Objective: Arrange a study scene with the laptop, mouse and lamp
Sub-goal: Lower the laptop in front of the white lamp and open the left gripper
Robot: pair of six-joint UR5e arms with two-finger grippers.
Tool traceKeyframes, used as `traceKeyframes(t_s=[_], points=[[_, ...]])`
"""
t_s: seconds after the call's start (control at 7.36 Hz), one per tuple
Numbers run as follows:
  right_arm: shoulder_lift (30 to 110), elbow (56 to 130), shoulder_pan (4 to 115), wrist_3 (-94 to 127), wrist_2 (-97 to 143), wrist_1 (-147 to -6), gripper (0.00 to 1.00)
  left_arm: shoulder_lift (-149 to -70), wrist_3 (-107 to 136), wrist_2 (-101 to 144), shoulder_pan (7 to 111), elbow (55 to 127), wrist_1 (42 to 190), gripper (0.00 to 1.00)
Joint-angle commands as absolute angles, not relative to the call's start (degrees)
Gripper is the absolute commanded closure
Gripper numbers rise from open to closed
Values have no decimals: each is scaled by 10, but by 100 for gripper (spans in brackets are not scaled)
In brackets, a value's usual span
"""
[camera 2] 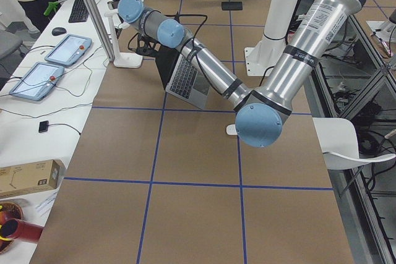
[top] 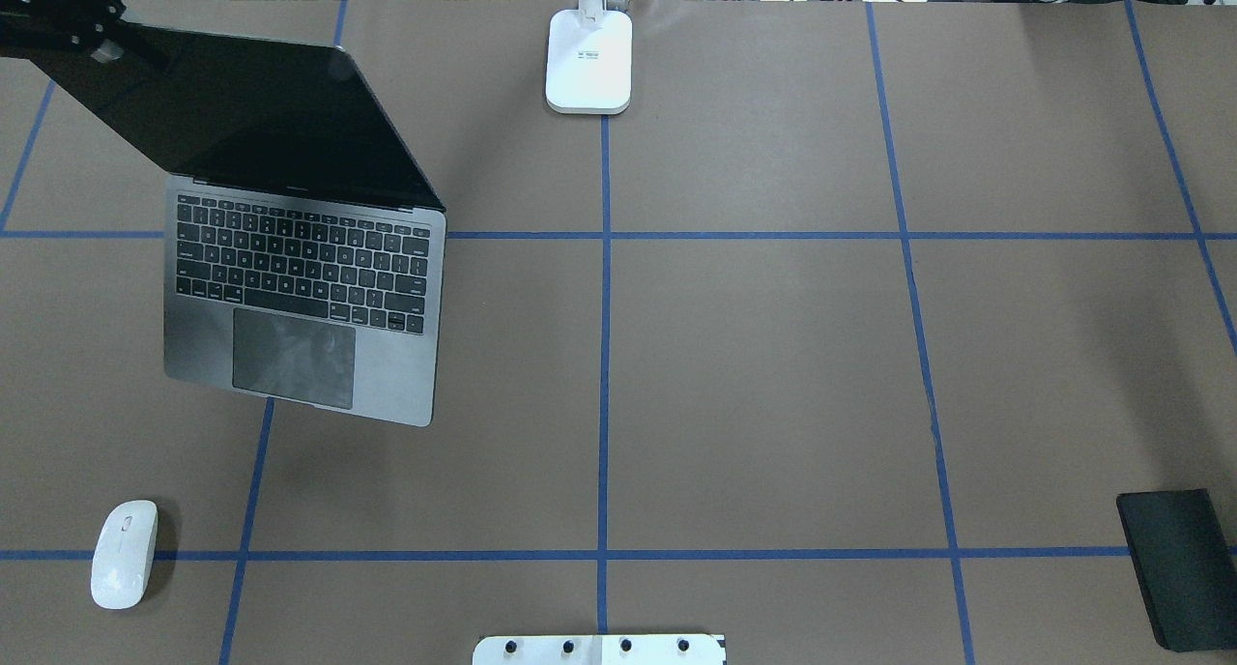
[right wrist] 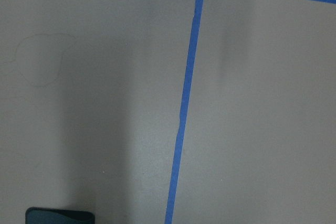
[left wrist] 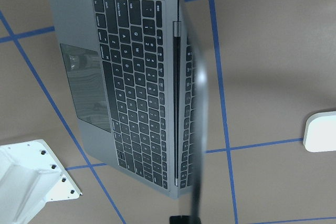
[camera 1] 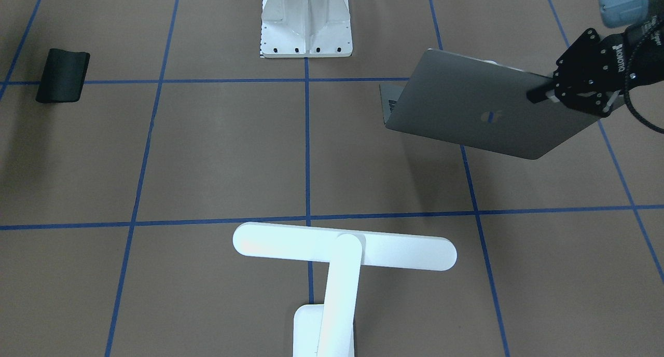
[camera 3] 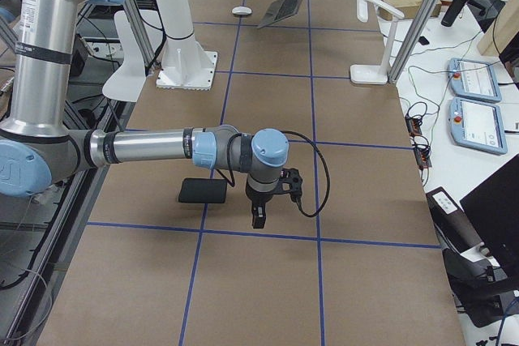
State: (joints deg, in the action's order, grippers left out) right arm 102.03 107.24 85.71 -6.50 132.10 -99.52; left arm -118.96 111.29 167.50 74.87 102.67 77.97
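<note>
The space-grey laptop (camera 1: 482, 113) is open. My left gripper (camera 1: 542, 94) is shut on the top edge of its lid and holds it tilted, its base apparently off the table, over a shadow. The keyboard and trackpad show in the overhead view (top: 300, 298) and the left wrist view (left wrist: 131, 82). The white mouse (top: 124, 554) lies near the table's near left edge. The white T-shaped lamp (camera 1: 345, 245) stands at the far middle edge, its base (top: 589, 61) on the centre line. My right gripper (camera 3: 258, 215) hangs low over the table beside a black mat; it is open.
A thin black mat (top: 1174, 568) lies at the near right, and it also shows in the front view (camera 1: 62, 76). The white ribbed bolted mount (camera 1: 306, 22) stands at the near middle edge. Blue tape lines grid the brown table (top: 773, 375).
</note>
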Motion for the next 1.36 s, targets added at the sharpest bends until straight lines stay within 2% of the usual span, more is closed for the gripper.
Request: traceKeyframes(t_s=[0.0, 0.27, 0.82, 1.22], points=[[1023, 1072, 857, -65, 1321, -995, 0, -1220, 1126, 1638, 701, 999, 828, 100], [1027, 1071, 857, -65, 1321, -994, 0, -1236, 1138, 1598, 664, 991, 836, 100], [1031, 1070, 857, -65, 1322, -992, 0, -1296, 1276, 1568, 639, 893, 957, 100], [1029, 1067, 856, -64, 1322, -992, 0, -1361, 1339, 1537, 618, 839, 971, 100]])
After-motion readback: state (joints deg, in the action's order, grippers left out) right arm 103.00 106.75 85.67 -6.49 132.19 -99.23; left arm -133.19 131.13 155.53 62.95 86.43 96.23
